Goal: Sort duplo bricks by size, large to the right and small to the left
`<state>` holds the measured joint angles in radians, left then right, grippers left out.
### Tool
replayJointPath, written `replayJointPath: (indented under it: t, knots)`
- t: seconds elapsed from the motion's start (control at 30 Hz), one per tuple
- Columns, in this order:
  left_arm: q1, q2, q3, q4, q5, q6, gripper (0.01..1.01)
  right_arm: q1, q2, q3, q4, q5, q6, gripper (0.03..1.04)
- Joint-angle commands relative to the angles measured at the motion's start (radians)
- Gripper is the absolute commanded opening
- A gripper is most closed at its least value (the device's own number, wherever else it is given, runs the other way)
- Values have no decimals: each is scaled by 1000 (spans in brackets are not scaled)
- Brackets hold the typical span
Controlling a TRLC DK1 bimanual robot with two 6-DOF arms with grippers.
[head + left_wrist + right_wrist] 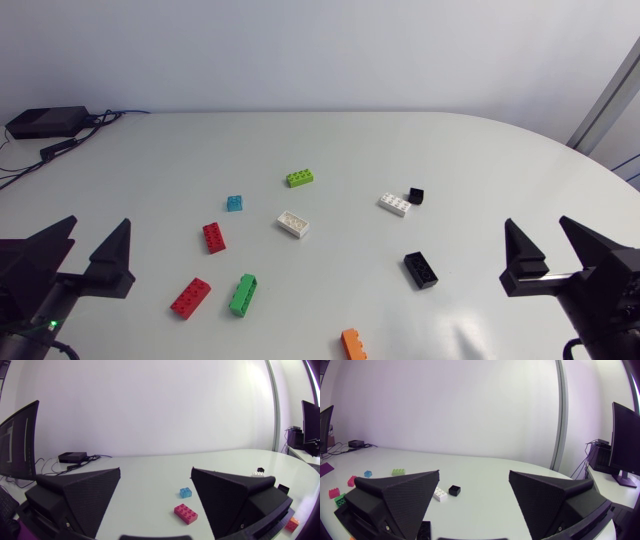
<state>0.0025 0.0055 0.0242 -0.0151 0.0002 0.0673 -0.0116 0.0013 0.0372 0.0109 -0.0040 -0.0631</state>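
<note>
Several bricks lie scattered over the white table point(450, 150). Toward the left are a small blue brick point(235, 203), two red bricks point(214, 237) point(190, 297) and a green brick point(243, 295). Mid-table lie a lime brick point(300, 179) and a white brick point(293, 224). Rightward are another white brick point(395, 204), a small black brick point(416, 194) and a large black brick point(421, 269). An orange brick point(353, 345) sits at the front edge. My left gripper point(97, 228) stands open at the front left, holding nothing. My right gripper point(538, 228) is open at the front right, also holding nothing.
A black box point(45, 122) with cables sits at the back left corner of the table. In the left wrist view the blue brick point(185, 492) and a red brick point(185, 513) lie ahead of the gripper. In the right wrist view the small black brick point(454, 490) lies ahead.
</note>
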Motion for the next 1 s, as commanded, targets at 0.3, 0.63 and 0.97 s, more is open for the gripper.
replayJointPath:
  t: [0.3, 0.63, 0.97]
  knots:
    - [-4, 165, 154, -9, -3, 89, 969, 55, 422, 265, -108, -71, 20, 1000]
    - [-25, 804, 812, -445, -22, 81, 982, 156, 944, 701, -488, -103, 25, 997]
    - [-65, 1067, 976, -757, -43, 124, 984, 196, 1415, 989, -535, -208, -136, 997]
